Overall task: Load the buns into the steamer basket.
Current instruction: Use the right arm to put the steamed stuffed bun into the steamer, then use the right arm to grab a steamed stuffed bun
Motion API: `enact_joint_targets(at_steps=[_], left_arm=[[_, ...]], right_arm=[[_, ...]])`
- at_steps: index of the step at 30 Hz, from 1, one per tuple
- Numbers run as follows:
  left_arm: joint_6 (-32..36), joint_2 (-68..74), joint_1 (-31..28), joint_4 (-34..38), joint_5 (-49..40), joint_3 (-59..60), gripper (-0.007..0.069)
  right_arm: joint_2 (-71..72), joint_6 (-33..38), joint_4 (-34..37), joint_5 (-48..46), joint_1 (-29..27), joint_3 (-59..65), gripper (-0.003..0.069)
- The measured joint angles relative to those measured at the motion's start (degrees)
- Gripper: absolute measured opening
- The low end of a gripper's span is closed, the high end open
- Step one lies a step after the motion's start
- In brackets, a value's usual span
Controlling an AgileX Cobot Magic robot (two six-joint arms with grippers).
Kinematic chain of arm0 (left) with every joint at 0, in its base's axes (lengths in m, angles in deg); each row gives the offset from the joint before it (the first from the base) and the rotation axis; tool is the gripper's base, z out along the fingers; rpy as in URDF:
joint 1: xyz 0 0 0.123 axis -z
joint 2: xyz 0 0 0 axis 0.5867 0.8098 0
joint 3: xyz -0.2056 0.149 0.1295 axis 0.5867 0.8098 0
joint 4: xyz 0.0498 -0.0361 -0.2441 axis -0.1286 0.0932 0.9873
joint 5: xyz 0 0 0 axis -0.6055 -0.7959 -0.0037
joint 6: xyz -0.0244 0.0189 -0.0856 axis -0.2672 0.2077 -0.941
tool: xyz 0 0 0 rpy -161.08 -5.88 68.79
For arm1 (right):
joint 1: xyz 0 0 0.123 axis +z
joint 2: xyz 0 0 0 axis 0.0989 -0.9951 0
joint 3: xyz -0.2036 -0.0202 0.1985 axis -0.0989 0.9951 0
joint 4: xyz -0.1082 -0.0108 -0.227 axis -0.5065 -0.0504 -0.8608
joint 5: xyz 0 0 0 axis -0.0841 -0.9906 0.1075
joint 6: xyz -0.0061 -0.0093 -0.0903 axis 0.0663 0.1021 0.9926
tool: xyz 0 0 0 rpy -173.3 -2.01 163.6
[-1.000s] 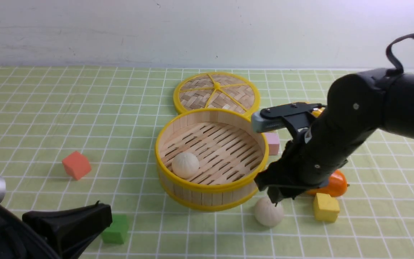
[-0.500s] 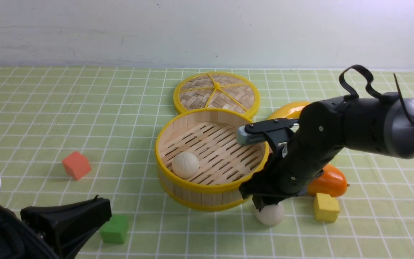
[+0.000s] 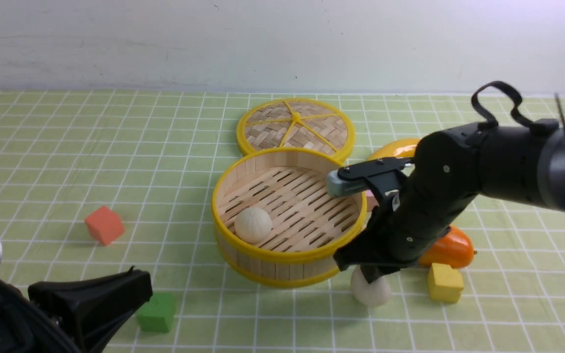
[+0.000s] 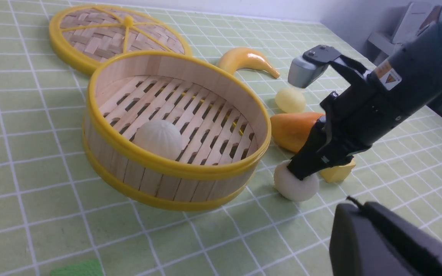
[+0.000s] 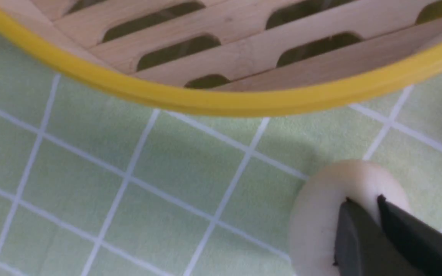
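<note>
The steamer basket [image 3: 287, 256] stands mid-table, also in the left wrist view [image 4: 167, 165] and right wrist view [image 5: 221, 101]. One off-white bun [image 3: 253, 224] lies inside it [image 4: 158, 138]. A second off-white bun [image 3: 372, 294] rests on the cloth just right of the basket's front [image 4: 296, 188] [image 5: 317, 214]. My right gripper [image 3: 373, 280] points down onto it [image 4: 301, 177] [image 5: 363, 199], jaws nearly together, tips pressed into its top. The pale yellow bun [image 4: 290, 100] lies behind the right arm. My left gripper [image 3: 145, 289] is held well above the table at front left, shut and empty [image 4: 349, 203].
The woven lid [image 3: 295, 128] lies behind the basket. An orange mango [image 3: 451, 247], a yellow cube [image 3: 443, 283] and a yellow curved fruit [image 3: 394, 147] crowd the right arm. A red cube [image 3: 104, 224] and a green cube [image 3: 157, 311] lie front left.
My right arm came down and leftward onto the bun beside the basket, then shifted slightly right. The bun nudged a little right. The left arm barely moved.
</note>
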Motion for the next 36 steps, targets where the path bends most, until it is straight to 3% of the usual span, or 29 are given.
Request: enact_joint_targets(at_steps=[4, 7, 16, 19, 22, 24, 25, 28, 31, 36], left_arm=[[0.0, 0.0, 0.0, 0.0, 0.0, 0.0, -0.0010], [0.0, 0.0, 0.0, 0.0, 0.0, 0.0, -0.0009], [0.0, 0.0, 0.0, -0.1, 0.0, 0.0, -0.0003], [0.0, 0.0, 0.0, -0.1, 0.0, 0.0, -0.0003], [0.0, 0.0, 0.0, -0.1, -0.1, 0.0, -0.0001], [0.0, 0.0, 0.0, -0.1, -0.1, 0.0, 0.0000], [0.0, 0.0, 0.0, -0.1, -0.2, 0.0, 0.0001], [0.0, 0.0, 0.0, -0.1, -1.0, 0.0, 0.0003], [0.0, 0.0, 0.0, -0.1, -1.3, 0.0, 0.0004], [0.0, 0.0, 0.0, -0.1, -1.3, 0.0, 0.0008]], right_arm=[[5.1, 0.8, 1.4, -3.2, 0.1, -2.4, 0.0015], [6.3, 3.4, 3.7, -0.3, 0.9, -6.1, 0.0017], [-6.7, 4.3, 4.7, 9.8, 1.2, -11.2, 0.0059], [-8.9, 4.3, 4.7, 10.0, 1.2, -11.3, 0.0136], [-8.4, 4.3, 4.7, 10.1, 1.2, -12.0, 0.0295], [-7.7, 4.3, 4.7, 9.7, 1.2, -12.4, 0.0361], [-5.9, 4.3, 4.3, 8.6, 1.2, -12.9, 0.0445], [-1.2, 4.1, 0.6, 6.1, 0.9, -13.7, 0.0559], [3.5, 0.4, -4.8, 2.1, -1.3, -14.0, 0.0586], [3.6, -8.5, -12.9, -6.1, -8.6, -14.1, 0.0536]])
